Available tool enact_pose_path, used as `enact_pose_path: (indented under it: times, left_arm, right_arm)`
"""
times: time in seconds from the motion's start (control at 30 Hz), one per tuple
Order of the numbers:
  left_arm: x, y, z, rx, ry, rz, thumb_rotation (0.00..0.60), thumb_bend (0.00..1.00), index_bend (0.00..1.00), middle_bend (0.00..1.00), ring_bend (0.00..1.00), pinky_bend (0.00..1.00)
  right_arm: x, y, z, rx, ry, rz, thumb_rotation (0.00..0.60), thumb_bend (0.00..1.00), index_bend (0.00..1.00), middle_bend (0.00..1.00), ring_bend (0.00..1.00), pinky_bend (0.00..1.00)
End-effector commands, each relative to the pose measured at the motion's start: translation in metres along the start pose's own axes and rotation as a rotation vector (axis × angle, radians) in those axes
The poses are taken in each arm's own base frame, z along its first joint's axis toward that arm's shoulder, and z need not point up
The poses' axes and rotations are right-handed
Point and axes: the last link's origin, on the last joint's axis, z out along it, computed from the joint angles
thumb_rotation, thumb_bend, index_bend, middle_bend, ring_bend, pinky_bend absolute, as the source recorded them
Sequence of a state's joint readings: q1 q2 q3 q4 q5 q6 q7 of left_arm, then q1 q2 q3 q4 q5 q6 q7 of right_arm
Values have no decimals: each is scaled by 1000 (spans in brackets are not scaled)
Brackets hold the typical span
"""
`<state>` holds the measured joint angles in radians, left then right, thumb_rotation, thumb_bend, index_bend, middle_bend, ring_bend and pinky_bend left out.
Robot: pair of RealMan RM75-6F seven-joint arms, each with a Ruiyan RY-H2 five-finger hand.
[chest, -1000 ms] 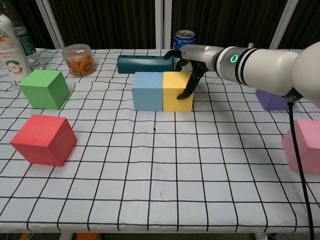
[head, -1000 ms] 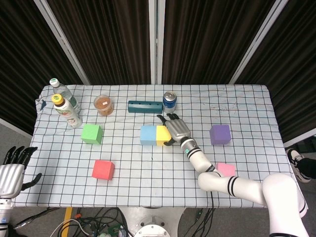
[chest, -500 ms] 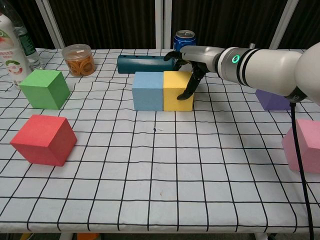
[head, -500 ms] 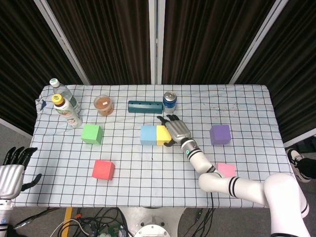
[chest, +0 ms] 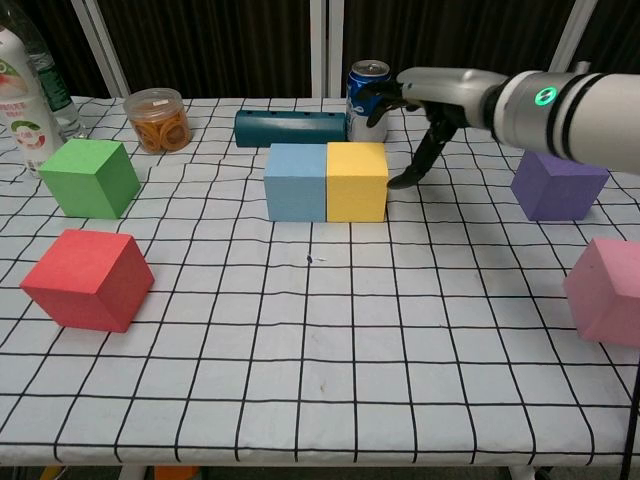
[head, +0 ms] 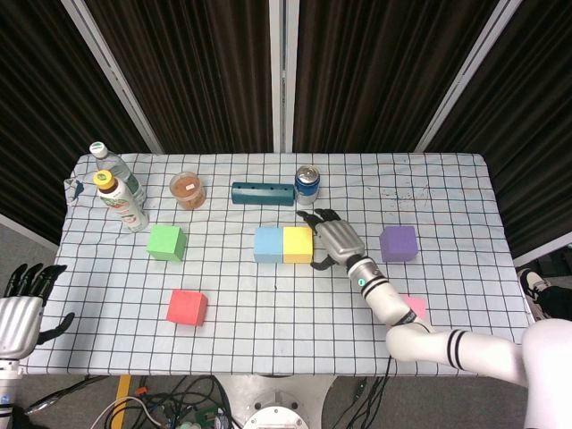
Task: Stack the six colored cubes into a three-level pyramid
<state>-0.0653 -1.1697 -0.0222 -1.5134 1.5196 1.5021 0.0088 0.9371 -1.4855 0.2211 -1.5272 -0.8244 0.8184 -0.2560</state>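
**Cubes wait on checked cloth, base row begun**

Nearest the robot lie the red cube (chest: 88,279) and pink cube (chest: 606,290), untouched, with the left hand (head: 20,319) idle and spread off the table's edge. Farther back, the blue cube (chest: 296,181) and yellow cube (chest: 357,181) sit touching; the right hand (chest: 415,110) hovers just beside them, fingers apart, holding nothing. Green cube (chest: 89,177) and purple cube (chest: 559,184) flank the pair. Matte and square-edged, the cubes look light, best gripped on opposite flat faces.

The pink cube (head: 413,308) sits half hidden under the right forearm in the head view, and the chest view's right edge clips it. Left of the bench (head: 268,335), the left robot hand (head: 22,308) is cut by the frame's edge.
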Motion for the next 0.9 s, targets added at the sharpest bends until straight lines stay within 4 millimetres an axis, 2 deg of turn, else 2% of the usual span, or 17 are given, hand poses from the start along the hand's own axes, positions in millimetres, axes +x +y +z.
enact_pose_path:
  times: [0.03,0.17,0.27,0.47,0.57,0.7,0.9]
  left_arm:
    - [4,3,10,-33,6,-3,600,209,144,144,80,49]
    - [14,14,38,-117,-11,-9,600,206,159,144,80,51]
    - [19,29,68,-190,-34,-42,600,207,161,144,80,56]
    - [19,56,127,-281,-132,-84,600,249,162,145,80,133]
    - [13,64,154,-299,-183,-57,600,268,162,149,80,133]
    - [1,73,178,-314,-234,-25,600,279,162,149,80,133]
    - [-18,82,199,-330,-297,47,600,282,162,149,80,133]
  right_arm:
    - [30,27,-41,-17,98,24,600,104,0,166,0,0]
    - [53,50,-77,-36,175,19,600,103,0,182,0,0]
    - [66,64,-104,-47,217,17,600,104,0,188,0,0]
    - [75,86,-140,-68,263,14,600,103,0,197,0,0]
    - [77,95,-152,-81,275,12,600,104,0,198,0,0]
    - [80,102,-161,-94,294,16,600,104,0,198,0,0]
    - [81,108,-166,-100,302,27,600,104,0,198,0,0]
